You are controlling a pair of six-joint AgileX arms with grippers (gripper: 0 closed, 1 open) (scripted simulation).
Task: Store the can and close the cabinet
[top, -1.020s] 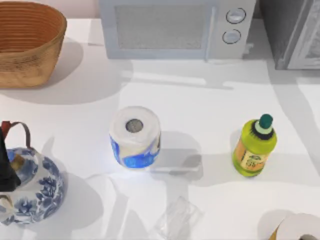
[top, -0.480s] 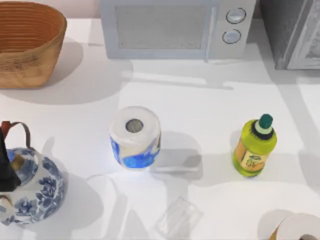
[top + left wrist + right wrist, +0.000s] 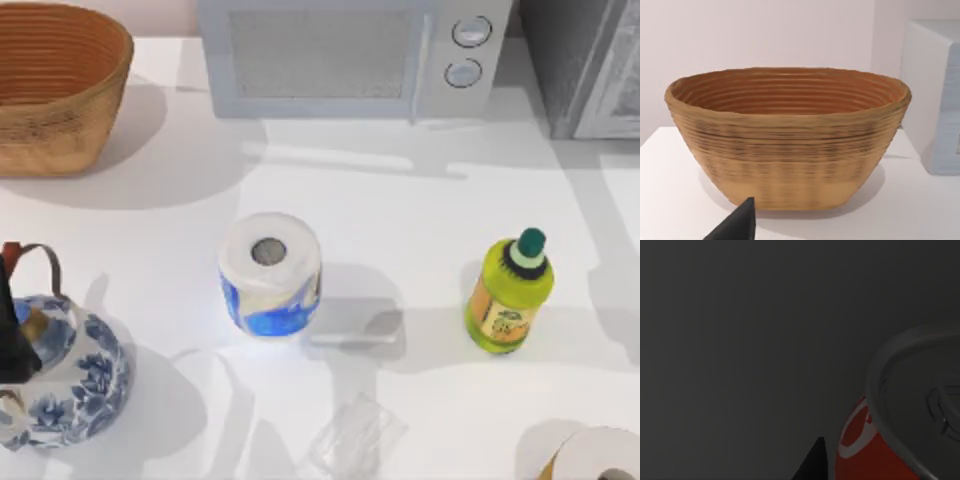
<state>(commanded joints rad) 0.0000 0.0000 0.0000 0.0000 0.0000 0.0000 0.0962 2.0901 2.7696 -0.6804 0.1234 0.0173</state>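
Observation:
The red can (image 3: 860, 450) with a silver rim sits very close to my right wrist camera, surrounded by dark grey walls. A black part of my right gripper (image 3: 812, 462) shows right beside the can; whether it grips the can is unclear. The grey cabinet (image 3: 580, 60) stands at the table's far right corner, with a paler panel (image 3: 622, 85) at its right edge. My left arm (image 3: 12, 340) is parked at the left edge over the teapot, and its gripper (image 3: 737, 225) faces the wicker basket.
On the white table are a wicker basket (image 3: 50, 85) far left, a microwave (image 3: 350, 55) at the back, a blue-and-white teapot (image 3: 65, 375), a toilet roll (image 3: 270, 272), a green bottle (image 3: 508, 292), a clear wrapper (image 3: 355, 435) and another roll (image 3: 600, 455).
The shadows along the table's right edge have shifted. None of the objects on the table has moved, and the left arm has stayed in place.

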